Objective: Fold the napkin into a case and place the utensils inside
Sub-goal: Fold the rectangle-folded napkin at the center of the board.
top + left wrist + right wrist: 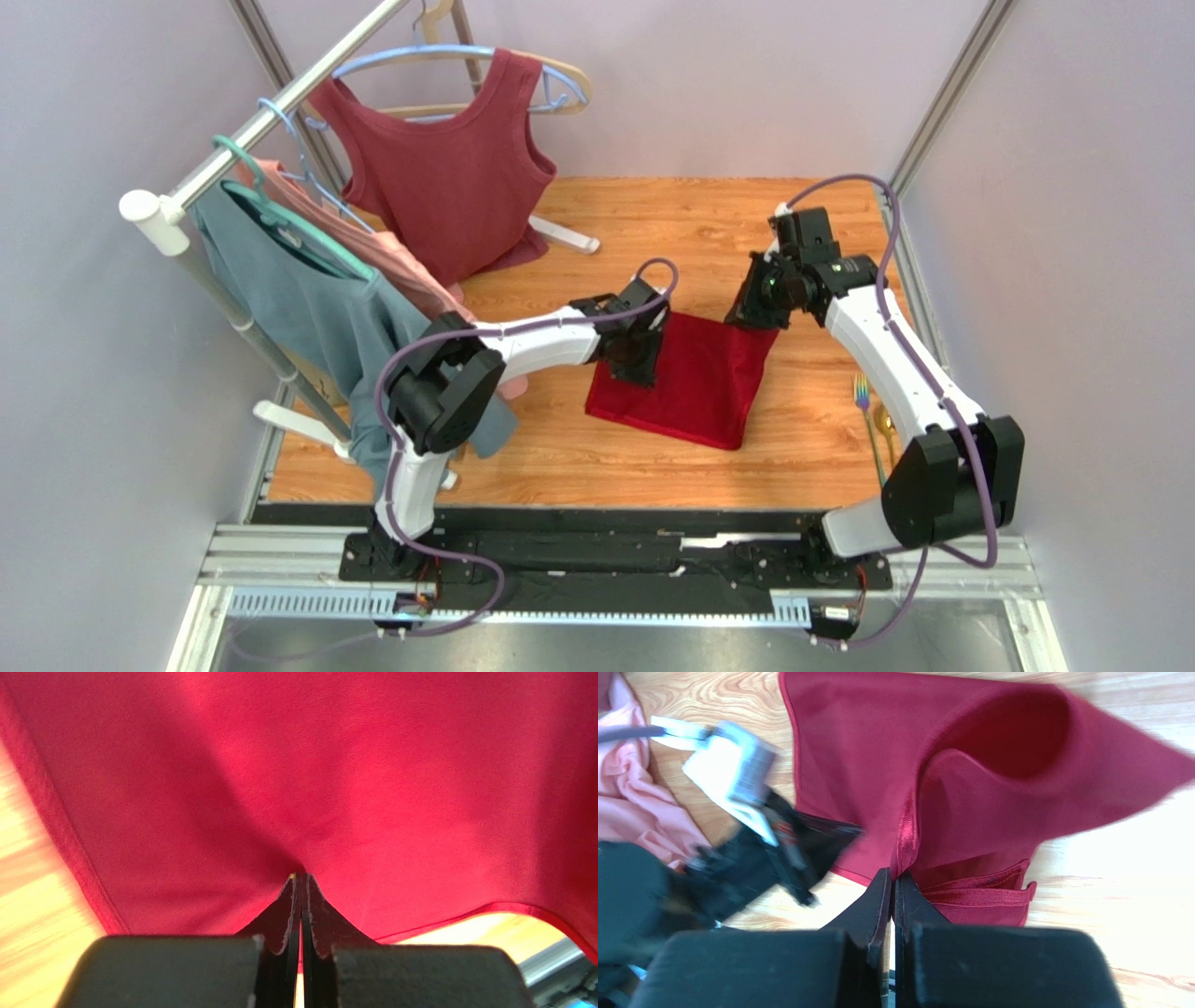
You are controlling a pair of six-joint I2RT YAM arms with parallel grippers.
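The crimson napkin (687, 378) lies on the wooden table, partly folded, with its far edge lifted. My left gripper (634, 333) is shut on the napkin's left far edge; in the left wrist view the cloth (316, 777) fills the frame above the closed jaws. My right gripper (758, 301) is shut on the napkin's right far corner; in the right wrist view a fold of cloth (990, 791) rises from the closed jaws. A rainbow-coloured fork and a gold spoon (877, 420) lie at the table's right edge beside the right arm.
A clothes rack (267, 126) stands at the left with a maroon sleeveless top (449, 161), a teal garment (302, 301) and a pink one (400, 266). The rack's white foot (568, 235) reaches onto the table behind the napkin.
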